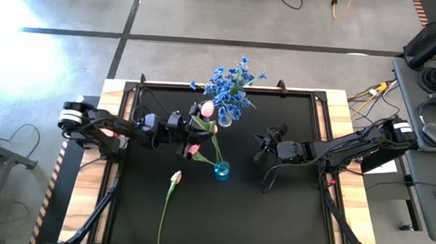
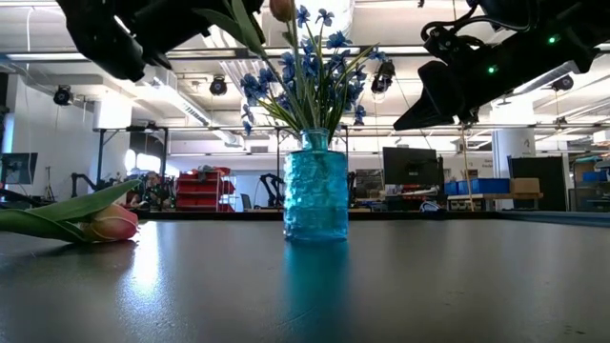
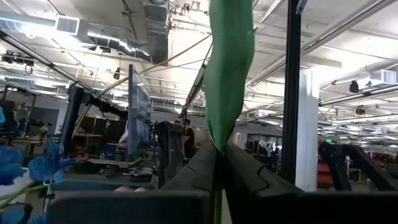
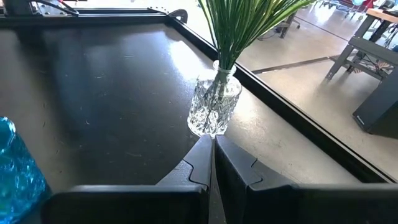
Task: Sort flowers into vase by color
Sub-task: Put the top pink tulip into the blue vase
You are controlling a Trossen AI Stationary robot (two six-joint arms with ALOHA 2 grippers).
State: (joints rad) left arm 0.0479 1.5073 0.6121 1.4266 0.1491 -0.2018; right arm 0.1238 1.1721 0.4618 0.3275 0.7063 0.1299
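A blue glass vase (image 1: 221, 170) (image 2: 315, 195) stands mid-table. Just behind it a clear vase (image 1: 225, 119) (image 4: 214, 107) holds the blue flower sprays (image 1: 231, 84) (image 2: 310, 71). My left gripper (image 1: 190, 128) (image 3: 221, 152) hovers left of the vases, shut on a tulip. Pink buds (image 1: 207, 109) (image 1: 194, 148) show around it, and one green stem (image 1: 217, 150) runs down into the blue vase. Another tulip (image 1: 169, 198) (image 2: 91, 224) lies flat on the mat near the front. My right gripper (image 1: 263, 147) (image 4: 211, 143) waits shut, right of the vases. My left gripper pinches a tulip's broad green leaf (image 3: 227, 118) between its two fingers, with the fingers slanting upward from the table's left side. The leaf rises upright past the fingertips, and a bud (image 2: 281, 9) shows high above the table. The tulip's stem reaches down into the blue vase.
The black mat (image 1: 288, 215) has a raised frame (image 1: 320, 97) round it. Wooden table edges (image 1: 83, 204) lie to either side. Cables and a bench with gear (image 1: 430, 66) are off to the right. Open mat lies at the front right.
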